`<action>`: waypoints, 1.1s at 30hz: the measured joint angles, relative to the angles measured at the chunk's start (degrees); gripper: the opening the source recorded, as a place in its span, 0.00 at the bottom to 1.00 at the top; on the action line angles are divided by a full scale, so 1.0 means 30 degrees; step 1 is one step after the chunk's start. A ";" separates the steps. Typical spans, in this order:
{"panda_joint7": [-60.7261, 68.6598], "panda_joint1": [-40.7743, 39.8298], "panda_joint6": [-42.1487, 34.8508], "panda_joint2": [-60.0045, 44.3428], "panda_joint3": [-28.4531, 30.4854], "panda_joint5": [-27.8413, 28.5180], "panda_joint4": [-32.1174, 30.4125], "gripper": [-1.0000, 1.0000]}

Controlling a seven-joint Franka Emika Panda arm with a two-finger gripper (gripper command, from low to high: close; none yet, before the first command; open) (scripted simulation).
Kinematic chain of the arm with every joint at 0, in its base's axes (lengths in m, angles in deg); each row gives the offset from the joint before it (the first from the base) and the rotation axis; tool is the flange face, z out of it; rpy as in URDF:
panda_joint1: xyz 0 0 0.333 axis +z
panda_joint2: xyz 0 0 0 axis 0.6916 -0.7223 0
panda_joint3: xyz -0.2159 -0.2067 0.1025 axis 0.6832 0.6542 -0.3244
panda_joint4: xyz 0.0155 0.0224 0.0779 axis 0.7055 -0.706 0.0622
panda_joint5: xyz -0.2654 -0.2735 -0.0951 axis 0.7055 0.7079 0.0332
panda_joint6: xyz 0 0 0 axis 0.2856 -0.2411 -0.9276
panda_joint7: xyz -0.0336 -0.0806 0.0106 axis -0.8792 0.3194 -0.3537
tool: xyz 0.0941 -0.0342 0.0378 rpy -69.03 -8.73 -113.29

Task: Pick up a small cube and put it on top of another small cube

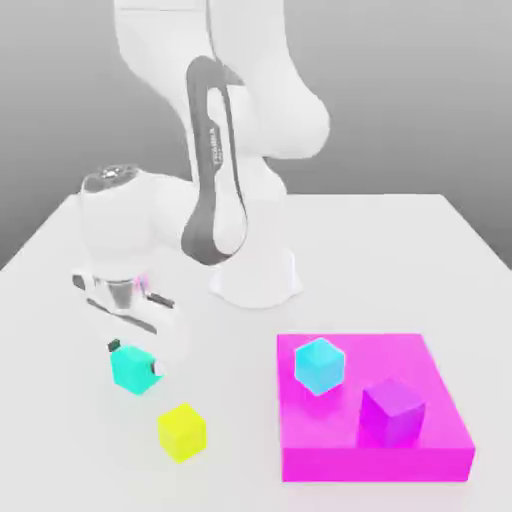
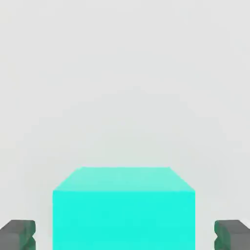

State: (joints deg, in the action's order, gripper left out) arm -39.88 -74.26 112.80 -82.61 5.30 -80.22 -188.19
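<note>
The gripper (image 1: pixel 135 362) stands low over the desk (image 1: pixel 60 420) with its fingertips (image 2: pixel 19 234) spread either side of the teal cube (image 1: pixel 132 369), apparently not yet pinching, which sits just beside the yellow cube (image 1: pixel 181 431), its likeliest stacking base, well apart from the magenta platform (image 1: pixel 420 450).

Picture edge cuts off the teal cube (image 2: pixel 123 210) and both fingertips (image 2: pixel 18 234).

A white table (image 1: pixel 400 240) spreads under soft, even light; behind its far edge stands a plain grey backdrop (image 1: pixel 420 90), perhaps a wall.
</note>
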 joint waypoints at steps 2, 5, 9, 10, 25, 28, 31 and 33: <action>-0.0033 -0.0015 -0.0004 0.0001 -0.0002 0.0033 0.0001 0.00; -0.0040 -0.0215 0.0117 -0.0139 -0.0208 0.0036 0.0020 0.00; -0.1342 0.0710 -0.1764 0.2150 0.1172 0.1788 -0.0386 0.00; -0.1734 0.0606 -0.2327 0.2830 0.1260 0.2345 -0.0502 0.00; -0.5922 0.4338 -0.8209 0.4311 -0.1793 0.2761 0.3907 0.00; -0.6299 0.4288 -0.6526 0.2408 -0.1768 0.3130 0.4123 0.00; -0.6500 0.4327 -0.5393 0.1207 -0.1655 0.3391 0.4189 1.00; -0.6500 0.4327 -0.5393 0.1207 -0.1655 0.3391 0.4189 1.00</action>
